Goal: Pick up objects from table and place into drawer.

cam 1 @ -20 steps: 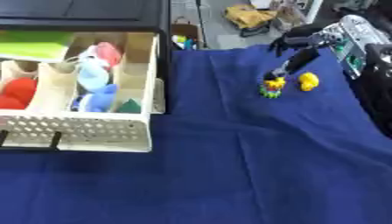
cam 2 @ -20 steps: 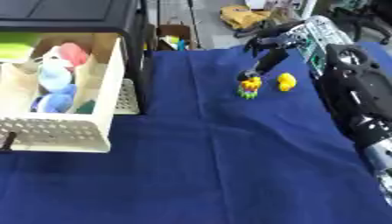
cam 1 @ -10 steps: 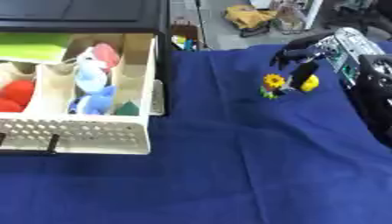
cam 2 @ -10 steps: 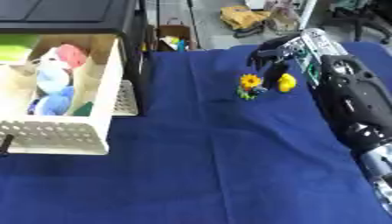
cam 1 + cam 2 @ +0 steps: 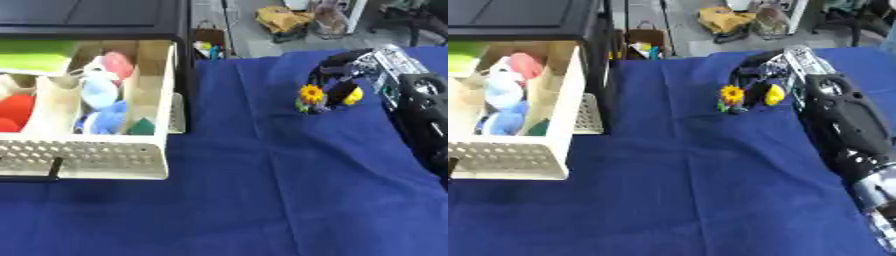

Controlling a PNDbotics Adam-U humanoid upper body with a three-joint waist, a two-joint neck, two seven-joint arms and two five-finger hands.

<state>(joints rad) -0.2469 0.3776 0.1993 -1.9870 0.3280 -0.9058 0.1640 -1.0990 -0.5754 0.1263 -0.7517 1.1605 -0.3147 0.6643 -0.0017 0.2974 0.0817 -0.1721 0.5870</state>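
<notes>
Starting at the left: the drawer point(image 5: 105, 150) is pulled out, pale with a perforated front and a dark handle. Its compartments hold something green point(image 5: 35, 54) at the back, a red round thing point(image 5: 13, 111) on the far left, a pink thing point(image 5: 115, 64), pale blue and blue soft things point(image 5: 101, 102) down the middle, and a small dark green piece point(image 5: 142, 127) at the front right. A dark cabinet top point(image 5: 87, 15) sits above it. The table point(image 5: 245, 200) is covered in blue cloth.

Further right, on the cloth, stands a small sunflower toy point(image 5: 731, 96) with green at its base, and just beside it, to its right, a small yellow object point(image 5: 774, 94). My right hand point(image 5: 337, 75) comes in from the upper right, its fingers curled down around these two; the dark fingers lie between and over them. Whether I am actually pinching either one I cannot tell. My left hand shows in neither view.
</notes>
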